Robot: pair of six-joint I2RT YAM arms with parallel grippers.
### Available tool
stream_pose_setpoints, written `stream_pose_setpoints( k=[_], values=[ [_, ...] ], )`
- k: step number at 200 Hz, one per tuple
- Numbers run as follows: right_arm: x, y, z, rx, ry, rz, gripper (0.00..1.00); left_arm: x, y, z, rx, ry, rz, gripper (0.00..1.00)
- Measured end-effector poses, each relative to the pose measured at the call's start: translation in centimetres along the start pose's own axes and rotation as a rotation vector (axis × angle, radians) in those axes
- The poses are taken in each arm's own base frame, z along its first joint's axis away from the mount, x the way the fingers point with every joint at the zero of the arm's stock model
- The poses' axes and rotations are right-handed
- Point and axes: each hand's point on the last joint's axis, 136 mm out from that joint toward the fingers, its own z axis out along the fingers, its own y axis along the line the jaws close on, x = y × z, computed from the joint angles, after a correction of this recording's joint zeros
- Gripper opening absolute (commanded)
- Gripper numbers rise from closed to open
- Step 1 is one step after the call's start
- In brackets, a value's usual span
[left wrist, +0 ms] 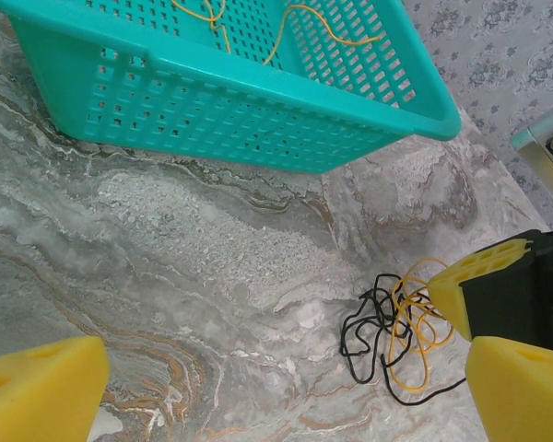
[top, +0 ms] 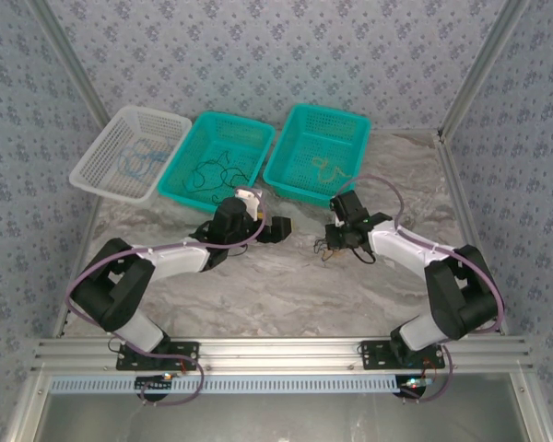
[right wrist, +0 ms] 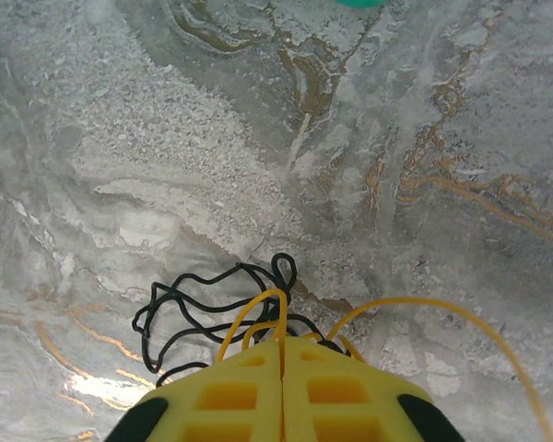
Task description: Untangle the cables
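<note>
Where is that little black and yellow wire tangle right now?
In the top view the tangle lies on the table right of centre, near the right teal basket, pinched in the shut right claw.

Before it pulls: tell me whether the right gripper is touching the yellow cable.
Touching. The right wrist view shows the right gripper shut, with the yellow cable looping out from between its fingers.

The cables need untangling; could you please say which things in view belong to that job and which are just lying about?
Job: black-and-yellow cable tangle; right gripper, shut on it; open left gripper; white basket; middle teal basket; right teal basket.
Lying about: purple arm cable.
</note>
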Motion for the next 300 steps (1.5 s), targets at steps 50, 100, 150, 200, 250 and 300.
stream_pose_setpoints(
  k=[50, 100, 150, 200, 250, 300],
  values=[
    [-1.6, 2.0, -2.9, -0.129, -0.111, -0.042, 0.00, -0.2, -1.2, -0.1, 0.071, -0.014, 0.030, 0.99],
    [-2.8, 5.3, -7.0, -0.345, -0.249, -0.120, 0.00, 0.7, -4.5, -0.8, 0.264, 0.023, 0.156, 0.96],
    [-3.3, 6.4, -8.4, -0.458, -0.294, -0.121, 0.00, 1.6, -6.6, -1.5, 0.391, 0.064, 0.226, 0.72],
    [-3.9, 8.0, -9.6, -0.571, -0.323, -0.097, 0.00, 0.7, -8.8, -1.0, 0.472, 0.066, 0.225, 0.65],
    [-4.1, 8.7, -10.2, -0.625, -0.329, -0.089, 0.00, 1.3, -8.6, 0.4, 0.478, 0.104, 0.178, 0.55],
    [-4.1, 9.1, -10.7, -0.655, -0.329, -0.084, 0.00, 1.4, -8.5, 1.0, 0.477, 0.116, 0.145, 0.40]
  ],
)
